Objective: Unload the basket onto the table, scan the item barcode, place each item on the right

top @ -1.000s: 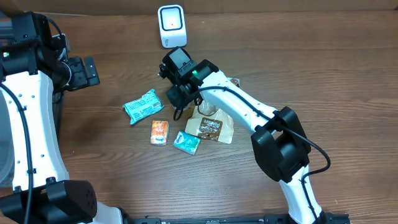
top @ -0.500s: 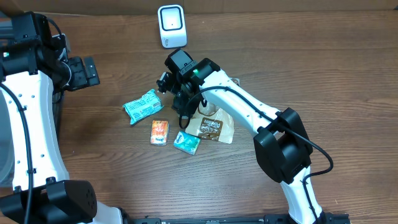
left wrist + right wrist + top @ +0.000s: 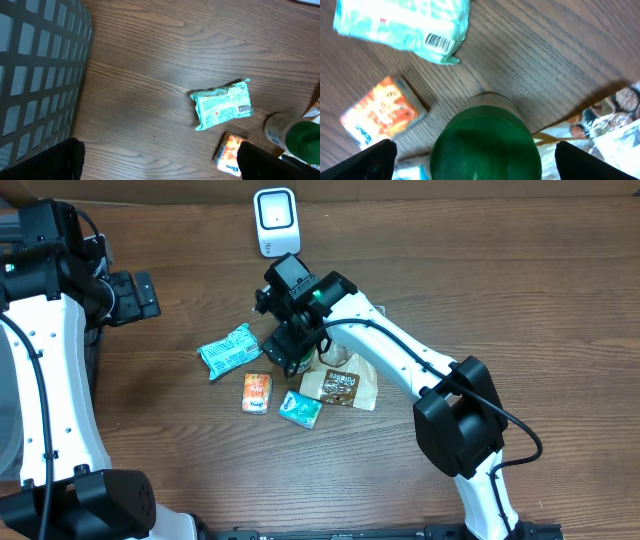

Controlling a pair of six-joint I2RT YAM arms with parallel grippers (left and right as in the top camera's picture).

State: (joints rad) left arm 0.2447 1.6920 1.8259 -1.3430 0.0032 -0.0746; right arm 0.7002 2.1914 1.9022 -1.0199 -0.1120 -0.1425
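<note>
A bottle with a green lid (image 3: 486,142) stands upright on the table, seen from straight above in the right wrist view. My right gripper (image 3: 476,152) hangs over it, open, its fingers (image 3: 375,160) well clear of the lid on both sides. From overhead the right gripper (image 3: 288,345) covers most of the bottle. The left wrist view shows the bottle's white body and green cap (image 3: 295,137). The white scanner (image 3: 275,222) stands at the back of the table. My left gripper (image 3: 130,295) is open and empty at the far left.
A teal packet (image 3: 230,350) with its barcode (image 3: 437,41) facing up lies left of the bottle. An orange packet (image 3: 257,392), a small teal packet (image 3: 300,409) and a brown bag (image 3: 342,385) lie around it. A grey plastic basket (image 3: 35,75) is at the left.
My right gripper's jaws have spread wide and no longer grip the bottle, which now stands free on the table. The left arm has not moved.
</note>
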